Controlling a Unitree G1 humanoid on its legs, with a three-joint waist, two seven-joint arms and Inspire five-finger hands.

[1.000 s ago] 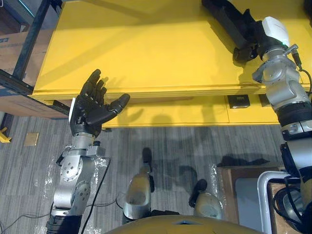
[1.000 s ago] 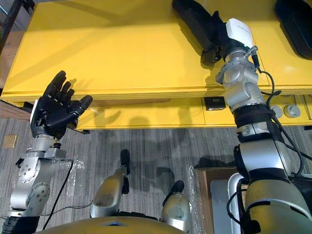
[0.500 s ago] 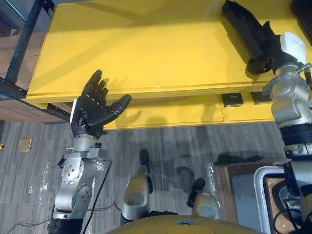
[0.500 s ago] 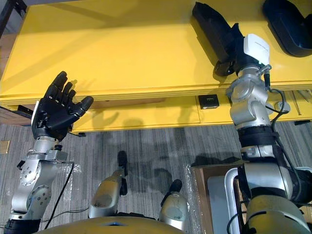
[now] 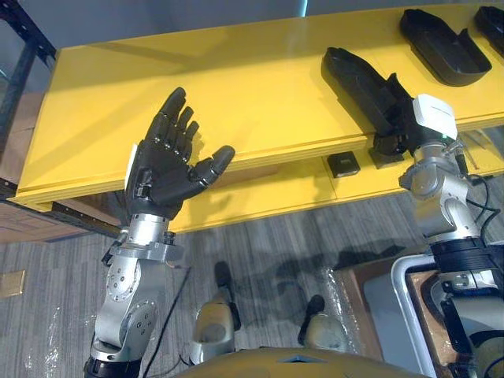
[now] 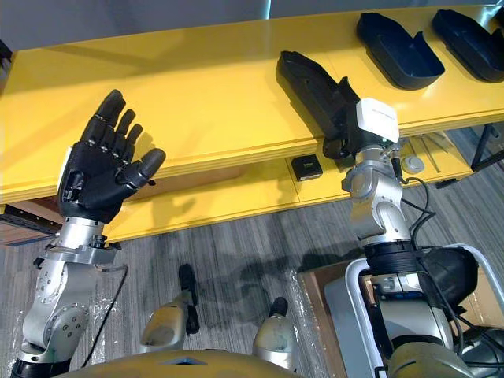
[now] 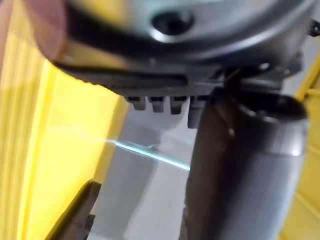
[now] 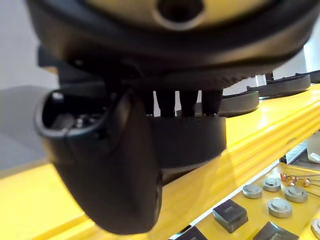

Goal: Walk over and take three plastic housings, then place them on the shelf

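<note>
Matt plastic housing (image 5: 352,75), glossy table (image 5: 236,90)

- Black moulded plastic housings (image 6: 396,53): four.
- Long yellow shelf boards (image 6: 197,102): two.
- Small black square blocks (image 8: 229,215): three, two of them cut off by the frame.
- Round silver knobs (image 8: 271,184): four clear, maybe a fifth at the edge.

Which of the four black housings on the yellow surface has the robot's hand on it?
The leftmost housing: the right hand is curled round its near end. The other three housings lie untouched farther right.
</note>
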